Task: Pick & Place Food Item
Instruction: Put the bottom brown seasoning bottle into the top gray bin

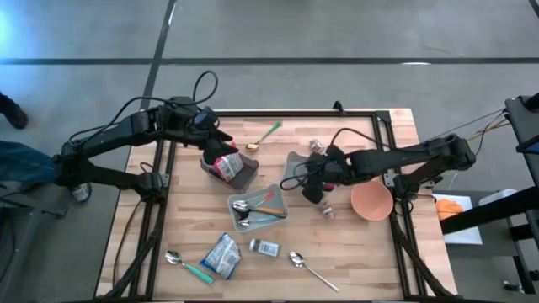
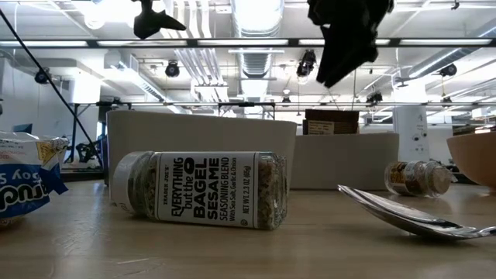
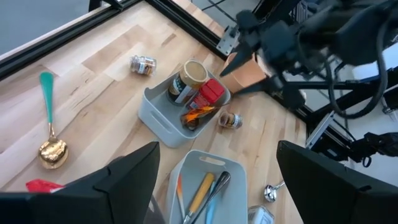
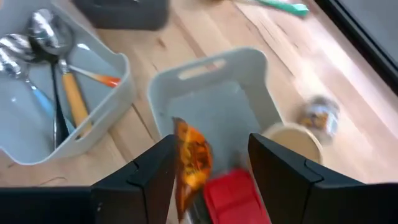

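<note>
**Left side.** The left gripper (image 1: pixel 216 140) is held above the far-left part of the bench (image 1: pixel 362 252) with its fingers spread wide and nothing between them. Just beside it, toward the bench centre, a red-and-white food packet (image 1: pixel 226 166) lies in a dark tray (image 1: pixel 247 176). Of the loose food items, this one is judged the nearest to that arm.

**Centre.** A grey cutlery tray (image 1: pixel 280 202) holding spoons sits between the two arms. Near the front edge a blue-and-white packet (image 1: pixel 221 255) lies flat, its long axis slanted across the boards. It is well apart from both grippers, somewhat nearer the left arm's side. Beside it a seasoning jar (image 2: pixel 205 190) lies on its side, and its label is read as "TRADER JOE'S EVERYTHING but the BAGEL SESAME SEASONING BLEND". On the blue packet only "Soy" and part of a word, "Cru", can be made out in the low view.

**Right side.** The right gripper (image 4: pixel 211 140) hangs directly over a grey bin (image 4: pixel 211 68) with its fingers parted. An orange snack packet (image 4: pixel 193 158) is seen in the gap, close to one finger, with its long axis running along the fingers. It is judged to be released into the bin rather than gripped. A red box (image 4: pixel 233 193) and a tan-lidded jar (image 4: pixel 292 140) are in the same bin. An orange bowl (image 1: pixel 370 200) stands farther right, and no writing on the small jar (image 2: pixel 418 178) near it can be read.
</note>
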`<state>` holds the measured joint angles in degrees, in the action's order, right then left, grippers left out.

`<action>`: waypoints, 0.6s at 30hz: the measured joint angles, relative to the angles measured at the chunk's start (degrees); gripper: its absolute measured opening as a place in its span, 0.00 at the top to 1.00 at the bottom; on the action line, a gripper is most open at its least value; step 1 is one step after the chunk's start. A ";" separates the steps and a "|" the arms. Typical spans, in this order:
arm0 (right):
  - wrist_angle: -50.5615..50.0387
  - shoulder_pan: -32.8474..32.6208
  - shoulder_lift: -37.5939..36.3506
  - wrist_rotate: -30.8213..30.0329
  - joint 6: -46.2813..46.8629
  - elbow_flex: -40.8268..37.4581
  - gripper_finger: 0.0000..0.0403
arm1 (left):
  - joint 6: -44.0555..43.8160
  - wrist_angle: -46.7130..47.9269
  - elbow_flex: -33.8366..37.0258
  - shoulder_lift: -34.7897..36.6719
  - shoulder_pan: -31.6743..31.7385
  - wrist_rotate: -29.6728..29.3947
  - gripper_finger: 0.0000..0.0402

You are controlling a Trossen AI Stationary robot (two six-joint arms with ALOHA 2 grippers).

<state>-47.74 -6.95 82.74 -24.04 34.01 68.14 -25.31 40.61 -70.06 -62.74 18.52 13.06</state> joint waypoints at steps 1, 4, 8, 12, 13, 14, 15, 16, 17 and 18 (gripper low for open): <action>-2.20 -0.21 0.00 -0.19 1.84 0.97 0.51 | 0.31 0.30 0.00 0.00 0.00 0.01 0.18; -8.05 -1.25 0.00 -0.34 8.72 2.90 0.51 | 1.40 1.08 0.00 0.00 0.00 0.00 0.18; -14.63 -3.90 0.00 0.66 21.09 4.25 0.51 | 2.77 1.37 0.00 0.00 0.00 0.01 0.18; -17.37 -7.18 0.00 1.87 31.48 5.79 0.51 | 3.67 1.35 0.00 0.00 0.00 0.02 0.18; -17.54 -8.08 0.00 1.87 33.59 6.08 0.51 | 4.21 1.35 0.00 0.00 0.00 0.02 0.18; -17.67 -8.96 0.00 1.87 35.38 6.36 0.51 | 4.57 1.34 0.00 0.00 0.00 0.03 0.18; -17.72 -9.84 0.00 1.87 36.88 6.50 0.51 | 4.79 1.32 0.00 0.00 0.00 0.07 0.18; -17.94 -10.73 0.00 1.85 38.18 6.53 0.51 | 4.96 1.32 0.00 0.00 0.00 0.28 0.18; -18.17 -11.68 0.00 1.78 39.42 6.46 0.51 | 5.03 1.33 0.00 0.00 0.00 0.55 0.18; -18.16 -12.70 0.14 1.67 40.40 6.28 0.51 | 5.27 1.32 0.00 0.00 0.00 0.67 0.18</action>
<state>-65.89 -19.65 82.88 -22.38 74.40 74.42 -20.03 41.93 -70.06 -62.74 18.52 13.73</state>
